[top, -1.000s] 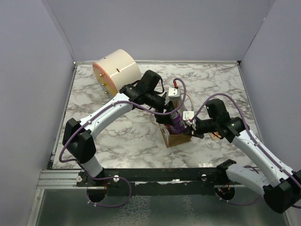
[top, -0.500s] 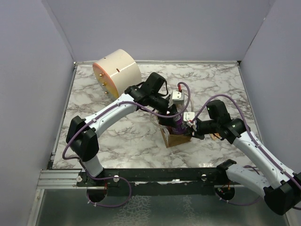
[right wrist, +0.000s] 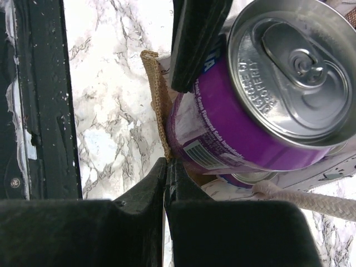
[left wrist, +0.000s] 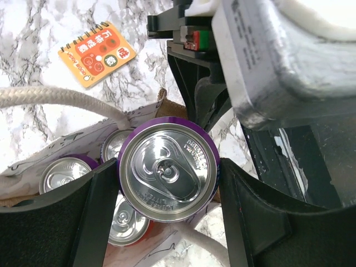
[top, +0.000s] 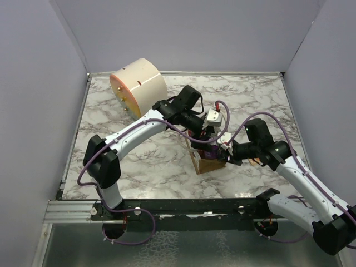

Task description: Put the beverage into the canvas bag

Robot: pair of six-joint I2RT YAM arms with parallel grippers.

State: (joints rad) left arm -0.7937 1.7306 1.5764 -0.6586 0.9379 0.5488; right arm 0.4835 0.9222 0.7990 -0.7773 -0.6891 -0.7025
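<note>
I have the left gripper above the canvas bag, with the purple can between its fingers and its lower end at the bag's mouth. Right gripper is at the bag's right rim. Cream cylinder lies on its side, well apart, on the far-left of the marble table.

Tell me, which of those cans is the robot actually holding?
The purple can, clamped in the left end effector with its top showing; the other cans sit lower, ungripped, inside the canvas bag.
</note>
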